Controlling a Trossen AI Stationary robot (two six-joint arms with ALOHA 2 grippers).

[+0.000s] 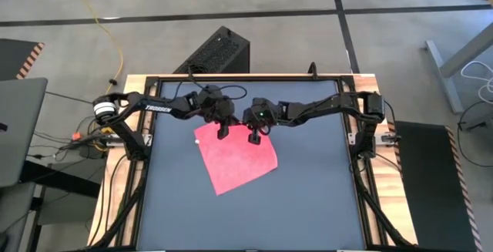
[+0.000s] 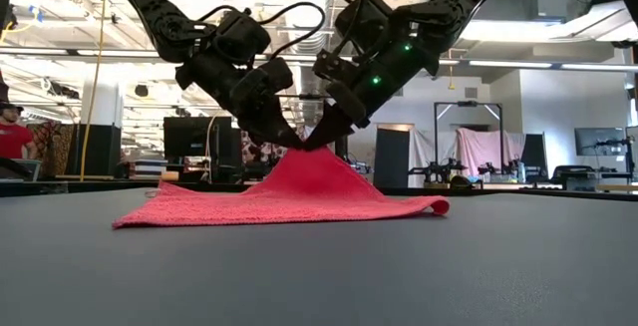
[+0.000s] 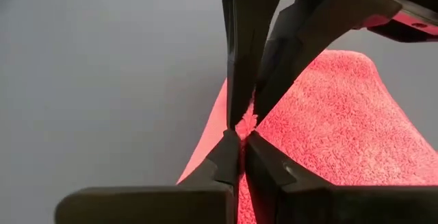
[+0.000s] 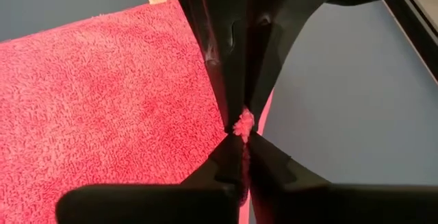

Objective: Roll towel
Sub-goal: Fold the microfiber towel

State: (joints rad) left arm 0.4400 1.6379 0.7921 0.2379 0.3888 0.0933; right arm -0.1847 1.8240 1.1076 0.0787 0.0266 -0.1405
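While the towel (image 2: 299, 194) is pinched at one raised point on its far edge by the clenched left gripper (image 2: 292, 139) and right gripper (image 2: 311, 141), its spread remainder lies toward the near side.

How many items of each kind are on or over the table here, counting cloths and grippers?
Pink towel: 1, lying on the dark table, one edge pinched up into a peak.
Grippers: 2, the left gripper and the right gripper, both shut on the same raised bit of towel, tip to tip.
Total: 3
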